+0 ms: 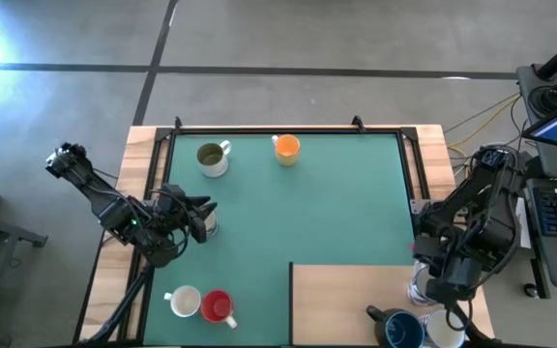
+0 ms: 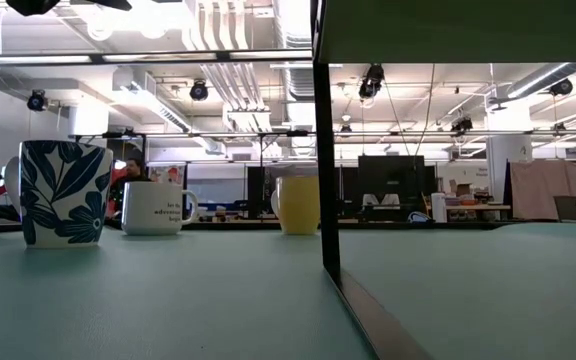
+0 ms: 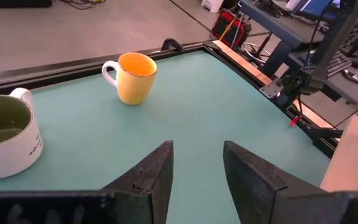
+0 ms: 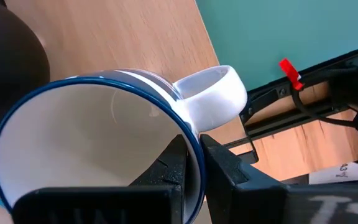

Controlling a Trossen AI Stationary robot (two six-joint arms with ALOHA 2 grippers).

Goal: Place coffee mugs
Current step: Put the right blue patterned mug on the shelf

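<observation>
Nearest the front edge of the counter (image 1: 138,145), a white mug (image 1: 184,303) and a red mug (image 1: 218,306) stand upright, touching or nearly so, on the green mat (image 1: 337,203). On the wooden panel (image 1: 356,290) at the front right corner sit a dark blue mug (image 1: 404,331) and another white mug (image 1: 443,331). Just behind these, over the panel's right edge, the right tool (image 4: 194,146) has its fingers drawn nearly together on the wall of a blue-rimmed white mug (image 4: 92,143). One finger is inside the rim and one outside beside the handle, and the mug is tilted so its mouth faces the wrist camera. Farther in, at the mat's left side, the left tool (image 3: 197,168) hovers with its fingers spread apart and nothing between them. In the low view a white mug with dark blue leaves (image 2: 63,192) stands upright on the mat. Toward the back edge, the olive-lined white mug (image 1: 211,158) and the orange mug (image 1: 286,148) stand upright, apart from each other.
</observation>
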